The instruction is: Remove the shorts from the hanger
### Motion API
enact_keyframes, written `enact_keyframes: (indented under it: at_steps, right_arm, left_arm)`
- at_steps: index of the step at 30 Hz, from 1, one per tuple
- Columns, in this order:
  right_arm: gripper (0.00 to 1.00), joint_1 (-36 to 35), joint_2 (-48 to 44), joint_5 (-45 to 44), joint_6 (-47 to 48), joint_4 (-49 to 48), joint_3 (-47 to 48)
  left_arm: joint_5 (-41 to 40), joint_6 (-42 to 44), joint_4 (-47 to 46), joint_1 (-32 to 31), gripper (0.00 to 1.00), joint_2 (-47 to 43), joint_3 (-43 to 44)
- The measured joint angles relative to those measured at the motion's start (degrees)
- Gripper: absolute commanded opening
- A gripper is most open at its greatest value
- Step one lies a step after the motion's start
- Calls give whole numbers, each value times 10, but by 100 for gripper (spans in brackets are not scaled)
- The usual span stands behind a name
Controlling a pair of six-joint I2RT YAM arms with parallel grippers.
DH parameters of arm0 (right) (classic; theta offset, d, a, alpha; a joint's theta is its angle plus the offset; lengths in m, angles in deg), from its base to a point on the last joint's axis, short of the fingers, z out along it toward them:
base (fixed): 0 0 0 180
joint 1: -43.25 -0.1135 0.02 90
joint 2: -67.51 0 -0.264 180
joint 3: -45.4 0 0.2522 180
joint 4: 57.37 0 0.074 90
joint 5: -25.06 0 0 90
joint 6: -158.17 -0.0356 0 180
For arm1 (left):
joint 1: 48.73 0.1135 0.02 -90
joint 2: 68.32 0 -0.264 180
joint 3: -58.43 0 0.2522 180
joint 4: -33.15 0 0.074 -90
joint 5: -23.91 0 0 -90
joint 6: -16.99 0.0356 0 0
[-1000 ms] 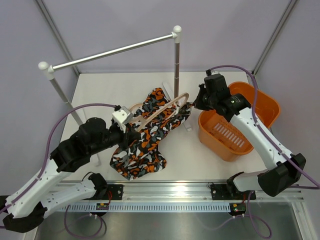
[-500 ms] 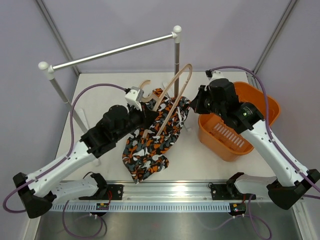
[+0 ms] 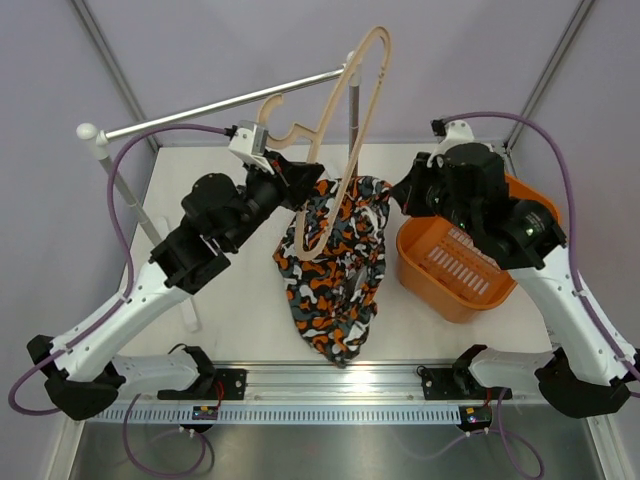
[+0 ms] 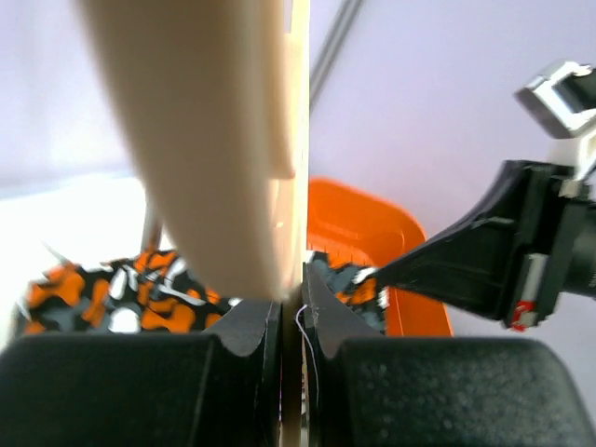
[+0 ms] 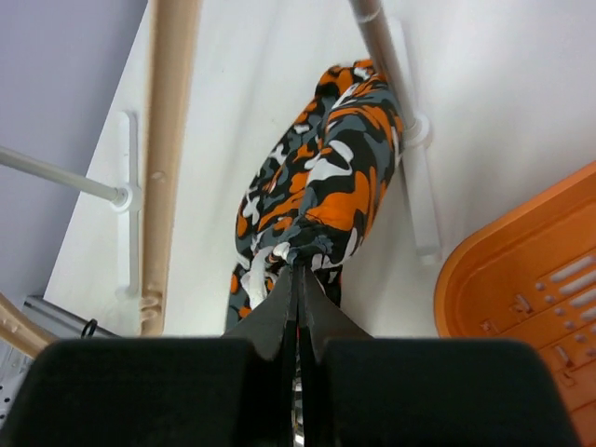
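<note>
The pale wooden hanger (image 3: 365,90) is raised high and tilted, its hook near the rail. My left gripper (image 3: 297,183) is shut on its middle. The camouflage shorts (image 3: 335,290) hang in a long bunch down toward the table's front edge. My right gripper (image 3: 392,200) is shut on their top edge (image 5: 335,196). One hanger arm (image 5: 168,140) runs down in front of the cloth, and whether the shorts still loop round it is hidden. In the left wrist view the closed left gripper (image 4: 293,307) clamps the wood. The right gripper (image 5: 298,270) pinches bunched fabric.
A white-capped metal rail (image 3: 220,105) on posts crosses the back of the table, its right post (image 5: 382,37) just behind the shorts. An orange basket (image 3: 530,205) stands at the right, under my right arm.
My left arm has lifted the hanger up and back, from lying low on the shorts to high by the rail. The shorts now hang stretched from my right gripper, shifted right.
</note>
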Motion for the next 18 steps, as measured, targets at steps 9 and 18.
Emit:
enact_keyframes:
  at_steps: [9,18]
  right_arm:
    - [0,0,48,-42,38,51,266]
    - [0,0,112,-206,118,63,507]
  left_arm:
    - [-59,42,74,0,0,-71,24]
    - [-85,44,139,0,0,-164,-30]
